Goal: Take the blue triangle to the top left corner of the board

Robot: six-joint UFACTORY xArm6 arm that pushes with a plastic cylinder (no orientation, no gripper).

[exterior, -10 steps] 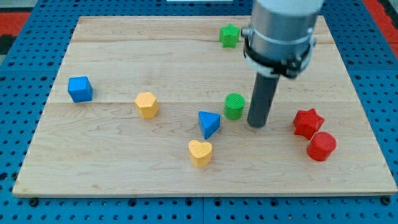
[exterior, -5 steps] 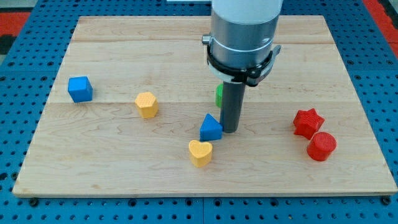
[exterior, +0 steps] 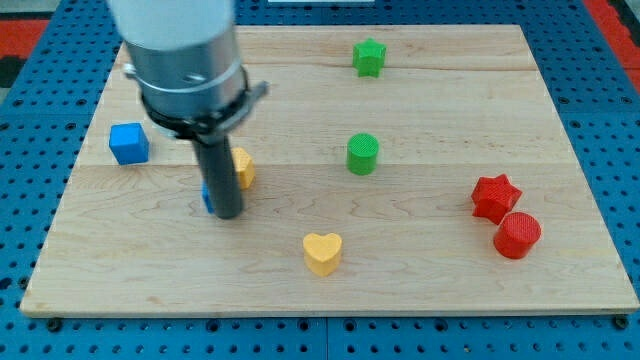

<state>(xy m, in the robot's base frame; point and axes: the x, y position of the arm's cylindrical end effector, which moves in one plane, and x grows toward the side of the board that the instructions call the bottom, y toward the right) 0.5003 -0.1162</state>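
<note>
While my tip (exterior: 227, 214) hides the blue triangle (exterior: 206, 198), the yellow block (exterior: 241, 168) sits just beside.

- The wooden board (exterior: 300, 290) lies on a blue pegboard (exterior: 30, 330).
- Blue cube (exterior: 129, 143) near the board's left edge.
- Blue triangle (exterior: 206, 197): only a sliver shows at the left of the rod, touching it; my tip (exterior: 228, 214) rests on the board just right of it.
- Yellow hexagon (exterior: 242, 168) just right of the rod, partly hidden by it.
- Yellow heart (exterior: 322, 252) toward the view's bottom, centre.
- Green cylinder (exterior: 362, 154) mid-board.
- Green star (exterior: 369, 57) near the top edge.
- Red star (exterior: 496, 197) at the right, with the red cylinder (exterior: 517, 235) just below it, close or touching.
</note>
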